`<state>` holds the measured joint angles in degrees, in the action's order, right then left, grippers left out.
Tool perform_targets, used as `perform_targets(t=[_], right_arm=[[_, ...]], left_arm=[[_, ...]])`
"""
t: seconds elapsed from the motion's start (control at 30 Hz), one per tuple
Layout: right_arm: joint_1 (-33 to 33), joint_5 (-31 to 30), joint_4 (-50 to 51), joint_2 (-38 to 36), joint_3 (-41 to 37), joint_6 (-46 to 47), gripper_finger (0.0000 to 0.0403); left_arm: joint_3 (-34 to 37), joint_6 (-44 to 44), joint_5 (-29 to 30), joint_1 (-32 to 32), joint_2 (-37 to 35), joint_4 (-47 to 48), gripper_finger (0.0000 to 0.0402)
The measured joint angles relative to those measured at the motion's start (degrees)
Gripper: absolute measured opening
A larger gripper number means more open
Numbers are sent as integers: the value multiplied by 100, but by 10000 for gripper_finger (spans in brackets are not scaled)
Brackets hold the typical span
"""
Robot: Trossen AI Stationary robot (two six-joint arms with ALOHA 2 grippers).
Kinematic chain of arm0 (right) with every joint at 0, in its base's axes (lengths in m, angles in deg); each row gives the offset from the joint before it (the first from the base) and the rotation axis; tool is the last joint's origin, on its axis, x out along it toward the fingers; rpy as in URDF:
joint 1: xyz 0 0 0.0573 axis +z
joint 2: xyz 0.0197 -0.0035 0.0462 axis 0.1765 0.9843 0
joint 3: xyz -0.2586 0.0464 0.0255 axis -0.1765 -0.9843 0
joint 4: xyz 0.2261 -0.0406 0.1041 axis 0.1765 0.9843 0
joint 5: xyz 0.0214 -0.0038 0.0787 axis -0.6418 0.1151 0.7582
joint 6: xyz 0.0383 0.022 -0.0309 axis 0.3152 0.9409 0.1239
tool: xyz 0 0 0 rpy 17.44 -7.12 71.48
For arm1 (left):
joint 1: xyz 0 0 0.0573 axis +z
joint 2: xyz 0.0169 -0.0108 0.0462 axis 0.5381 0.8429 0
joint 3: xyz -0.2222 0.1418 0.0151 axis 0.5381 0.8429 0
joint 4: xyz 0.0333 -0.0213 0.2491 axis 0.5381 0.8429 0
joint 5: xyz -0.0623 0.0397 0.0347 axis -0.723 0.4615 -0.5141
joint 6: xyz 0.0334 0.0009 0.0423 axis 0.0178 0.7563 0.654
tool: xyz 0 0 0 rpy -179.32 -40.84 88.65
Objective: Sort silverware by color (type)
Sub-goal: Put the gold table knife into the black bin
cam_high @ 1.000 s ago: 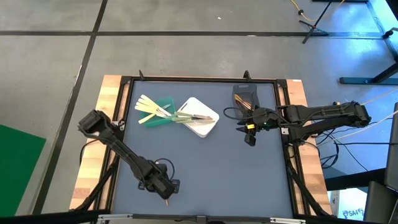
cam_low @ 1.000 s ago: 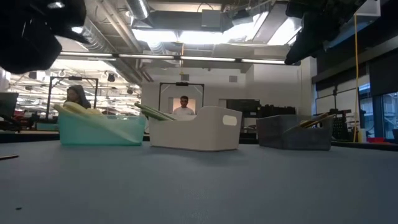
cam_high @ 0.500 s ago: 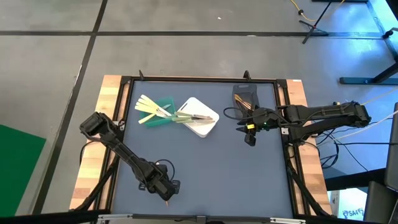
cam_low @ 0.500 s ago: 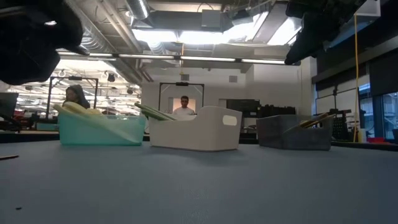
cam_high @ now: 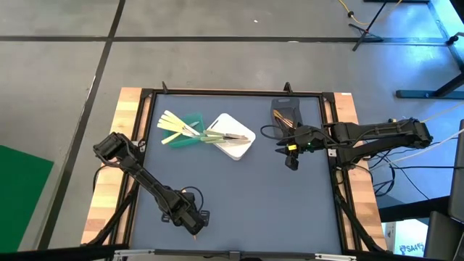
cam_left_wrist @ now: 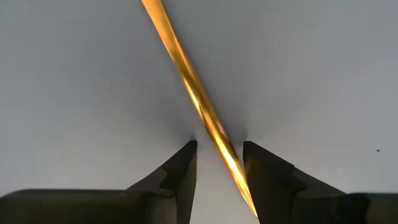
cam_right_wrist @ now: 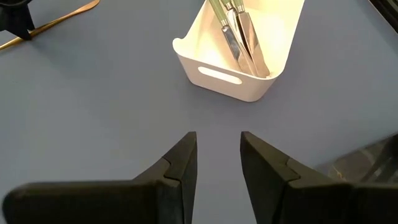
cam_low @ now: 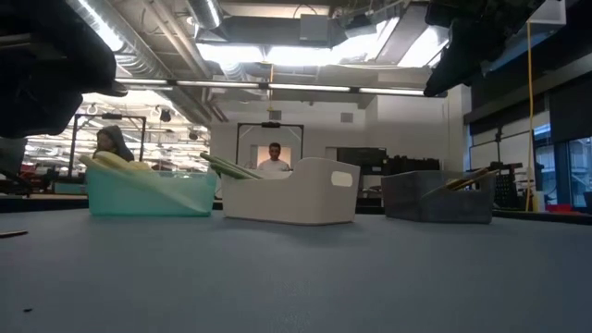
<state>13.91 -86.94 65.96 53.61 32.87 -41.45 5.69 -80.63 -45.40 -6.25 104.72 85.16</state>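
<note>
Two dark arms show from above over the grey-blue bench (cam_high: pixel 239 196). The left hand (cam_high: pixel 194 221) sits low at 7 o'clock, its tips over a thin orange-brown utensil (cam_high: pixel 196 234) that is mostly covered by it. The right hand (cam_high: pixel 291 161) hangs at 3 o'clock, just beside the dark grey bin (cam_high: pixel 287 112) of brownish utensils. At 11 o'clock, pale yellow utensils (cam_high: pixel 171 123) fan out of a green tub (cam_high: pixel 193 119); beside it a white rectangular tray (cam_high: pixel 235 148) carries light green and silver pieces.

Level with the bench, all three containers stand in a row, their contents largely hidden behind the walls; both arms are cut off at the top edge.

Left wrist camera: fingers (cam_left_wrist: pixel 180 171) stand apart on the surface with the shiny utensil running between them, close against one finger; whether it is touched cannot be told.

Right wrist camera: fingers (cam_right_wrist: pixel 180 165) parted, holding nothing, with the white tray beyond.
</note>
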Motion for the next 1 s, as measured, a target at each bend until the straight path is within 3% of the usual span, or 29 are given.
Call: perform_targets(t=[0.7,1.0], right_arm=[[-1,2,4,0,0,0,111],[1,0,5,0,0,0,111]], left_arm=[[9,-44,11,0,11,72,27],[9,162,214,-7,11,85,19]])
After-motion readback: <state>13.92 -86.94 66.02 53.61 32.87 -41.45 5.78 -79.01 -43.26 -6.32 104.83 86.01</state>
